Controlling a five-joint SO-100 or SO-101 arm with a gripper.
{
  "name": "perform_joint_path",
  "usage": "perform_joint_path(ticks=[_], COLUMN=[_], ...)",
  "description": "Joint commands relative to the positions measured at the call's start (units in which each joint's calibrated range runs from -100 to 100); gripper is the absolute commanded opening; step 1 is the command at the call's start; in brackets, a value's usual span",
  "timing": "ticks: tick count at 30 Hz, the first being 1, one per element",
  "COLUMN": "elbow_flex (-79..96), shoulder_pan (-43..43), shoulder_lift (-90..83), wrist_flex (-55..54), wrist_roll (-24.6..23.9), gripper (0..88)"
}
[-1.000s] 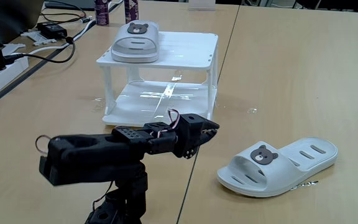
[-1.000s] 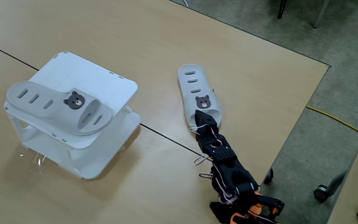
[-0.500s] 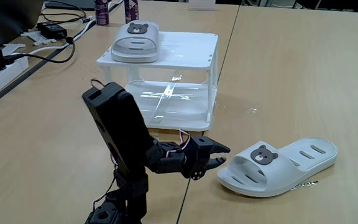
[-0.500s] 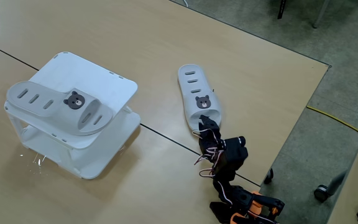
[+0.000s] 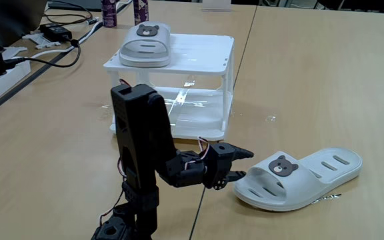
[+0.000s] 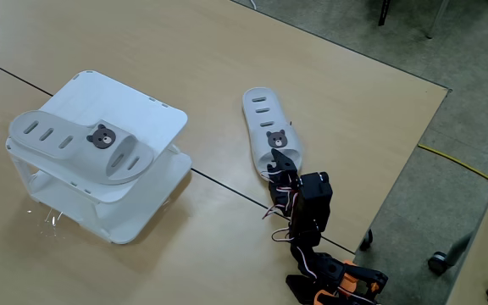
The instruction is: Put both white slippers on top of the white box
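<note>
Wooden desk holds the white box, one slipper on top. Open fingers sit beside the second slipper; they should grip its strap squarely.

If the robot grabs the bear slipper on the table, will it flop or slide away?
The slipper on the table looks like thick moulded rubber, so it probably keeps its shape. It lies flat on its sole, so it likely won't tip. The smooth tabletop might let it skid if the tool nudges it.
</note>
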Motion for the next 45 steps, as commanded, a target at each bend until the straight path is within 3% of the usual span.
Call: perform_joint_path(ticks=[1, 26, 28, 30, 37, 39, 45], elbow_flex=[-6.6, -52.6, -52.7, -52.6, -52.7, -52.7, -65.2], shoulder_pan=[1.5, 5.3, 5.3, 5.1, 4.9, 4.8, 1.9], shoulder_lift=[3.3, 35.3, 35.3, 35.2, 29.3, 23.5, 4.9], wrist_flex=[-1.4, -0.8, -0.8, -0.8, -0.2, 6.6, 42.9], wrist_roll=[0.4, 0.4, 0.4, 0.4, 0.4, 0.4, 0.4], gripper=[22.1, 25.4, 20.1, 0.0, 0.8, 0.8, 0.8])
